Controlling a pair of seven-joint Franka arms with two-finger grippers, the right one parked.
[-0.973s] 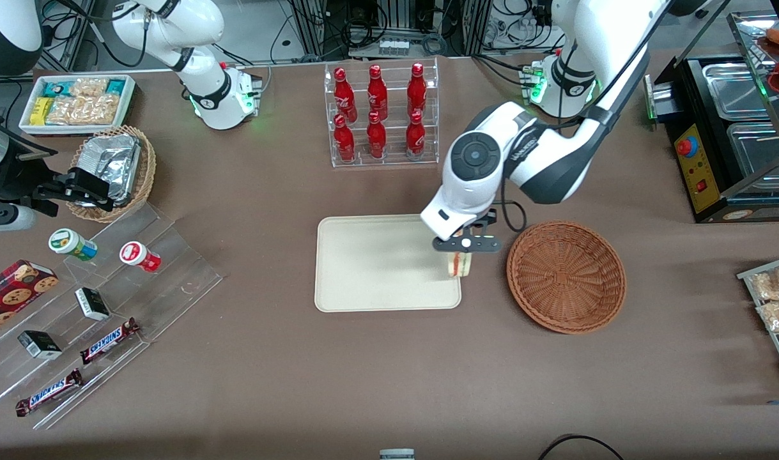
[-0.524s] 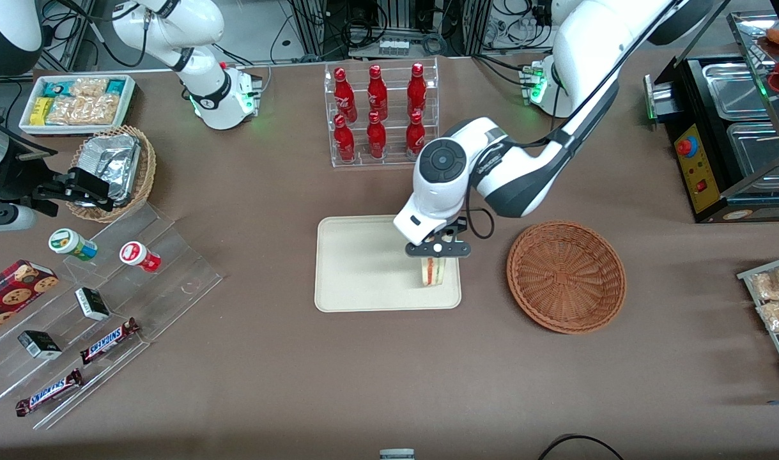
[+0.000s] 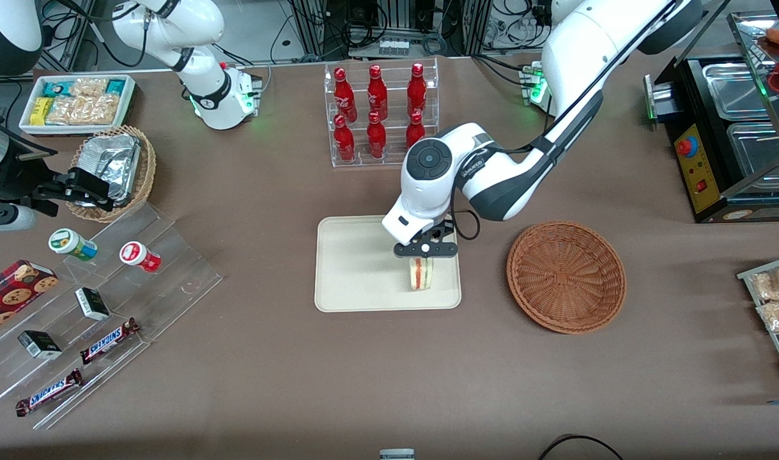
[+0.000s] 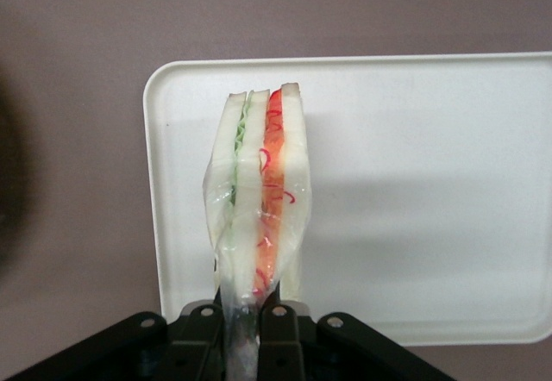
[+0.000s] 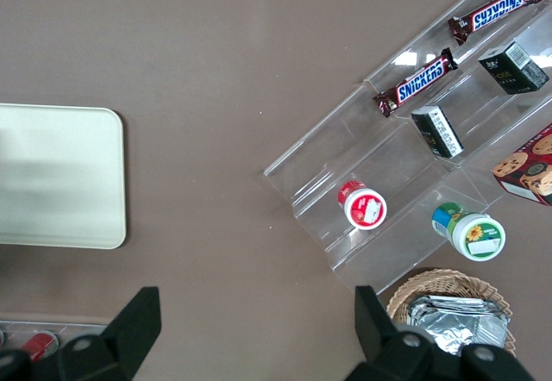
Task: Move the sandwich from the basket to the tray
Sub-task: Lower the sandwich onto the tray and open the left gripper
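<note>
Clamping the sandwich [image 4: 259, 196] by its wrap, the gripper [image 3: 425, 250] is hanging it over the tray [image 3: 351, 268] near the basket [image 3: 566, 276] end (height unclear), so opening now is going to leave it on the tray

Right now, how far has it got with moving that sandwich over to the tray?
Nearly there. Done: the sandwich is out of the basket, which holds nothing. In hand: the gripper is shut on the sandwich, its fingers pinching the clear wrap, and holds it over the tray near the basket-side edge. Left: letting go and backing away. Whether it already touches the tray, I can't tell.
</note>
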